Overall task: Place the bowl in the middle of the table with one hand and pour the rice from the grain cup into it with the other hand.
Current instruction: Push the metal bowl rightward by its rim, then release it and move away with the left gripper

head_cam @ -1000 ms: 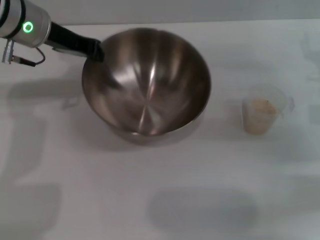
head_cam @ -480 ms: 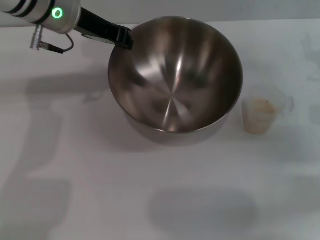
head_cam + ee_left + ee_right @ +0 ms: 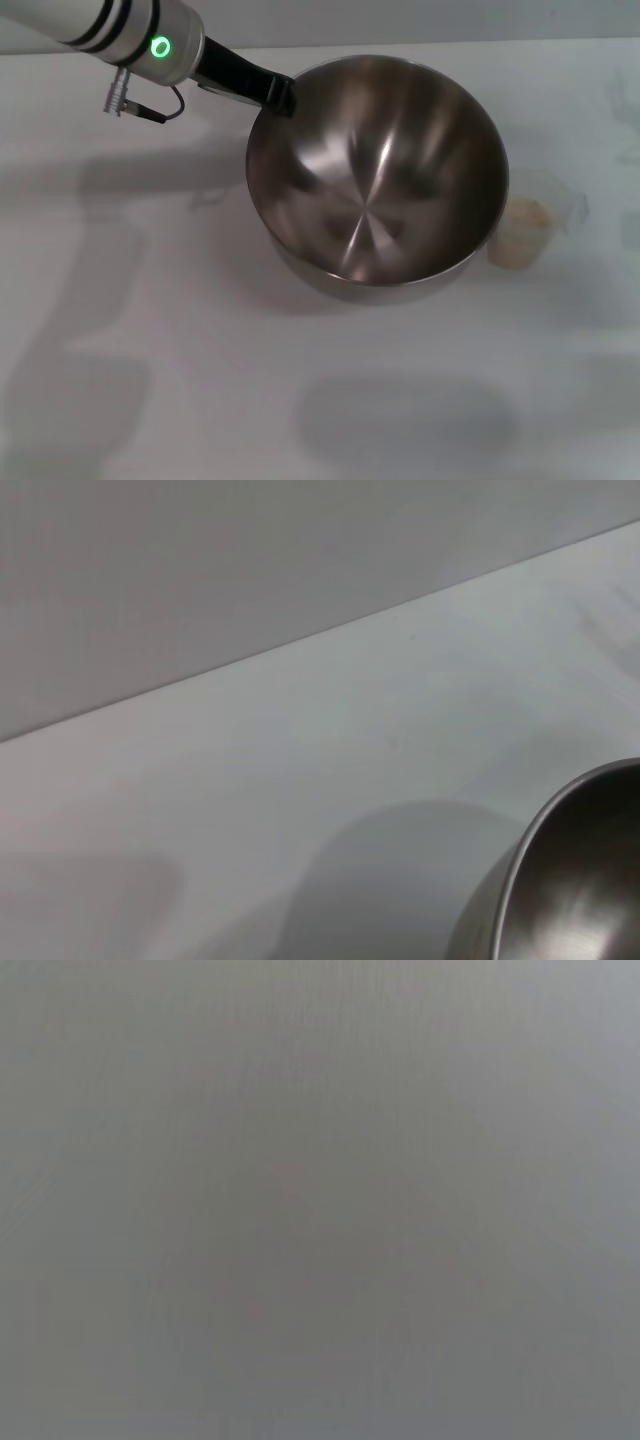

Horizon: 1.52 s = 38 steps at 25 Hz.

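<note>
Left gripper [image 3: 278,95] pinching the steel bowl's [image 3: 380,170] far rim (bowl tilted); grain cup [image 3: 523,233] of rice [image 3: 527,212] just right of the bowl.

My left arm reaches in from the bowl's [image 3: 375,180] far-left side; left pincer [image 3: 275,95] clamped on that rim. My right arm is out of sight.

Bare test bench: plain white table [image 3: 200,380], blank grey wall [image 3: 200,570] behind.
</note>
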Each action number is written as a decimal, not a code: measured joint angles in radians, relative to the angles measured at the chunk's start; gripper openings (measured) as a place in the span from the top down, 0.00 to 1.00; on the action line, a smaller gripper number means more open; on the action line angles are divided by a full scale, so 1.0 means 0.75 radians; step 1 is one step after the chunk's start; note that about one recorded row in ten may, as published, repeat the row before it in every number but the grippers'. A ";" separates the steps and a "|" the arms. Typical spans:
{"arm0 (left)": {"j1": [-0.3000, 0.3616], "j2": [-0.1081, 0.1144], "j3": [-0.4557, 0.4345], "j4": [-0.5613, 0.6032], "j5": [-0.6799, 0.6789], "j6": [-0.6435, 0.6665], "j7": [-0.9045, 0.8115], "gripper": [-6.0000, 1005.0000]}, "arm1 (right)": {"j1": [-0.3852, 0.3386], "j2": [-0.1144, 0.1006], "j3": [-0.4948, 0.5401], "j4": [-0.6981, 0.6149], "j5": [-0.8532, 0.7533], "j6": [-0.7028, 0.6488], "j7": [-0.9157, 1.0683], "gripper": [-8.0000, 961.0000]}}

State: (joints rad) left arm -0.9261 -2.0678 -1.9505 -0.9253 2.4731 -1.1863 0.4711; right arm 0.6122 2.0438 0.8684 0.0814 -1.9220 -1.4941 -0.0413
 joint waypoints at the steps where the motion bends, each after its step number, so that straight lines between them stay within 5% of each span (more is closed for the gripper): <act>1: 0.000 -0.001 0.014 0.007 0.000 0.016 -0.001 0.95 | 0.000 0.000 0.000 0.000 0.000 0.000 0.000 0.26; 30: 0.007 0.000 0.132 0.143 -0.011 0.217 0.001 0.95 | -0.007 0.007 0.000 0.010 0.000 -0.010 0.000 0.26; 38: 0.020 0.003 0.097 0.129 -0.022 0.248 0.002 0.77 | -0.008 0.008 0.000 0.010 0.000 -0.010 0.000 0.26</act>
State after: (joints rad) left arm -0.9109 -2.0656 -1.8778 -0.8289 2.4562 -1.0003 0.4725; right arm 0.6058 2.0496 0.8682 0.0885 -1.9220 -1.5018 -0.0414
